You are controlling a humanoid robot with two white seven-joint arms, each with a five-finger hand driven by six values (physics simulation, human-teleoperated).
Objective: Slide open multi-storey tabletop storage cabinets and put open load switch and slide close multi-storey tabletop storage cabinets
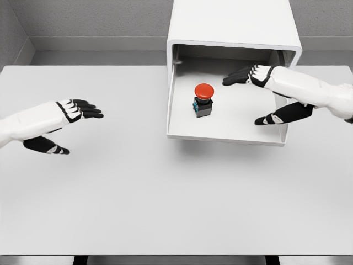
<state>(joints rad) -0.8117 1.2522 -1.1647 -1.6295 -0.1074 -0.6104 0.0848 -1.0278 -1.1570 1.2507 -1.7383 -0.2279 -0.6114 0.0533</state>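
Our right hand (255,94) reaches in from the right edge and hangs over the pulled-out drawer (182,128) of the cabinet, fingers stretched out flat toward the left and thumb held apart below, near the drawer's right wall. It grips nothing; we see a clear gap between its dark fingertips (231,80) and the switch. The white forearm crosses the drawer's right rim on its way in.

Just left of those fingertips, near the middle of the drawer floor, stands the load switch (203,100): a round red push-button cap on a small dark body with a bit of blue at its side. It sits upright and alone, apart from every drawer wall.

The drawer is slid well out toward us, its white floor and low side walls in full view, its front lip casting a shadow on the tabletop (138,204). Behind and above it the white storage cabinet (234,25) stands at the far edge of the tabletop, its rounded shell overhanging the back of the drawer, where the interior falls into shade.

Our left hand (66,124) shows at the left edge, well apart from the cabinet, hovering over bare tabletop with fingers extended to the right, thumb lowered, holding nothing.

Beyond the pale grey tabletop we see a grey wall (94,22).
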